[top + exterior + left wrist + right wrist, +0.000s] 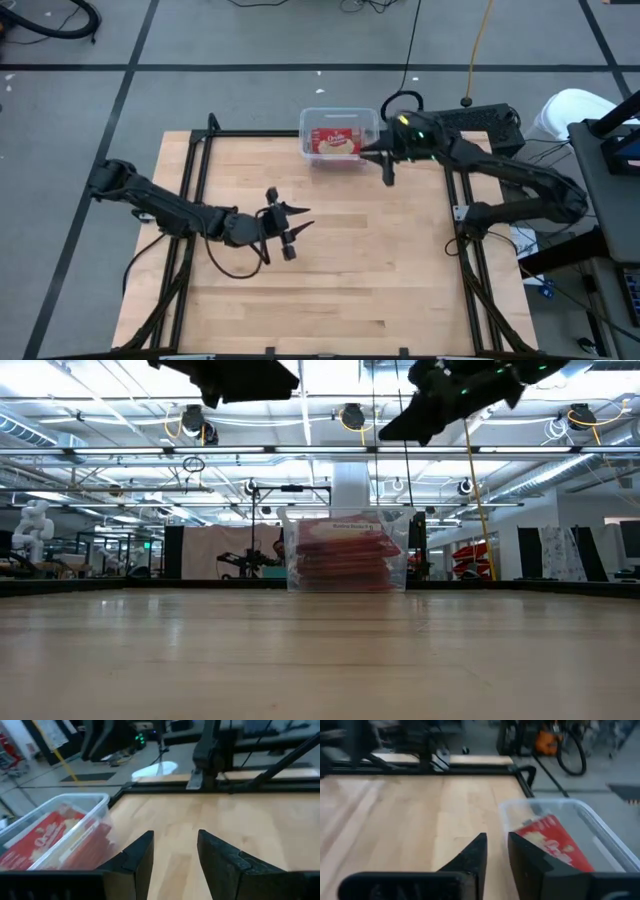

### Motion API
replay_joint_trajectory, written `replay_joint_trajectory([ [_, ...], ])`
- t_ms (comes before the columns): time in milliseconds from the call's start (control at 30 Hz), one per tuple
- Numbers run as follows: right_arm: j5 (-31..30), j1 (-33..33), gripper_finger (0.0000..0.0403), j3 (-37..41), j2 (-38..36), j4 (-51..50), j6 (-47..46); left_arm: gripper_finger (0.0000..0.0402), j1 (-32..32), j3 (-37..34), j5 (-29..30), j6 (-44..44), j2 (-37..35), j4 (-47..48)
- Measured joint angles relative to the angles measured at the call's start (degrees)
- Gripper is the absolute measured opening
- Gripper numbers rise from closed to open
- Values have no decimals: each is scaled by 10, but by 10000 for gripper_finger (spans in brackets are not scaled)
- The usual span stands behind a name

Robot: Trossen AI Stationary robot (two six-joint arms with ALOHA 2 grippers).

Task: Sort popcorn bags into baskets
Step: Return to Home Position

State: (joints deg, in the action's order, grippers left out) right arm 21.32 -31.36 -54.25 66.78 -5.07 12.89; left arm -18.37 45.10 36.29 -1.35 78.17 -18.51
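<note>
A clear plastic basket stands at the middle of the table's far edge. Red and yellow popcorn bags lie stacked flat inside it; the low view shows the stack through the basket's wall. My right gripper hovers just right of the basket, above the table, its fingers a narrow gap apart with nothing between them. My left gripper hangs over the table's middle, left of centre, open and holding nothing, and it points right across the table.
Bare wooden tabletop stretches from the basket to the near edge. Black frame rails run along the table's left and right sides and its far edge. A cable loops under the left arm. The right arm's base stands at the table's right side.
</note>
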Motion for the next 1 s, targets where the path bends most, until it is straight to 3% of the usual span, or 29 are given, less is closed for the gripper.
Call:
replay_joint_trajectory([
  [133, -8, 43, 42, 64, -67, 56, -19, 148, 16, 0, -22, -13, -19, 3],
  [367, -100, 117, 4, 157, -154, 119, -42, 108, 48, 0, -1, -32, -56, 23],
  [567, -177, 188, 1, 206, -193, 138, -60, 102, 62, 0, 12, -71, -60, 37],
  [800, -244, 259, 1, 252, -209, 140, -75, 99, 66, 0, 7, 1, -60, 64],
  [900, -245, 281, 1, 266, -210, 141, -75, 76, 66, 0, -13, 5, -60, 83],
  [1000, -244, 303, 1, 284, -210, 151, -77, 27, 66, 0, -38, 4, -60, 86],
])
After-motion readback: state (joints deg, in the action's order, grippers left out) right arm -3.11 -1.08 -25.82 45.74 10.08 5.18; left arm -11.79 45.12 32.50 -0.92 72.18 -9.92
